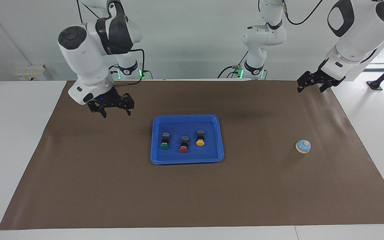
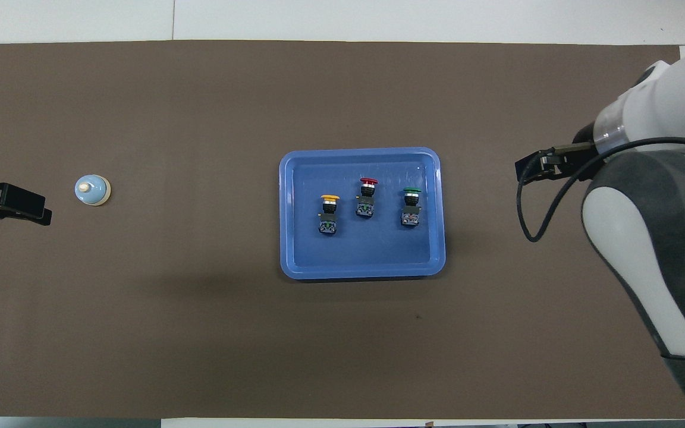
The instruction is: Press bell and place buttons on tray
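Buttons are seen lying in a row inside the blue tray (image 1: 219, 140), which sits on the brown mat (image 1: 112, 186) near the middle of the table. The green button (image 1: 164, 141) is placed toward the right arm's end of the tray, the red button (image 1: 184, 144) in the middle, and the yellow button (image 1: 200, 138) toward the left arm's end. Each is laid on its side, with the round cap pointed away from the robots and the black body nearer to them. No two buttons are touching.

The bell (image 1: 303, 146) is found upright on the mat, well apart from the tray, toward the left arm's end of the table.

The right gripper (image 1: 114, 111) is held raised over bare mat, between the tray and the right arm's end of the table, and nothing is held in it. Its two fingers are seen spread apart and pointed downward.

The left gripper (image 1: 312, 86) is held raised over the mat's edge near the left arm's base, apart from the bell and well above it. Nothing is seen in it. Its fingers are wide apart.
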Controlling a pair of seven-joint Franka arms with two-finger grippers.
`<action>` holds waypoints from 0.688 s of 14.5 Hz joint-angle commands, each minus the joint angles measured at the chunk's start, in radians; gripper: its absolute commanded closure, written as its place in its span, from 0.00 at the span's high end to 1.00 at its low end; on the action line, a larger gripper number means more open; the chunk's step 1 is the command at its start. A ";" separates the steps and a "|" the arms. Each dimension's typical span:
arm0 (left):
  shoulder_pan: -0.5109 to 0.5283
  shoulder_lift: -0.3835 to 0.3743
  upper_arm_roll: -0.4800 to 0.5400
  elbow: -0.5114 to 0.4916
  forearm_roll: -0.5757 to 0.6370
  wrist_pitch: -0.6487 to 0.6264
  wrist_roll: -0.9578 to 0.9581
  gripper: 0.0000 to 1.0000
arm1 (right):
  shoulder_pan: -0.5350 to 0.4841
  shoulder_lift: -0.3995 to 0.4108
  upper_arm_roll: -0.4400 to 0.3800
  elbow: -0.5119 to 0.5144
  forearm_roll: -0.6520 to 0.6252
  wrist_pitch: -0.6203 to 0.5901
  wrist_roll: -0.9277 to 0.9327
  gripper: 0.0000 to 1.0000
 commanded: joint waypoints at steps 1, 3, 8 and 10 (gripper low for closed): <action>-0.014 -0.009 0.005 -0.002 -0.006 0.013 -0.007 1.00 | -0.047 -0.087 0.013 -0.012 0.013 -0.109 -0.044 1.00; -0.012 -0.009 0.006 -0.003 -0.006 0.016 -0.007 1.00 | -0.064 -0.125 0.010 -0.003 0.009 -0.194 -0.041 1.00; 0.001 -0.012 0.016 -0.021 -0.005 0.094 -0.013 0.49 | -0.116 -0.098 0.017 0.090 0.005 -0.286 -0.041 1.00; 0.024 -0.008 0.017 -0.030 -0.006 0.114 -0.021 0.00 | -0.116 -0.098 0.020 0.090 0.003 -0.288 -0.041 1.00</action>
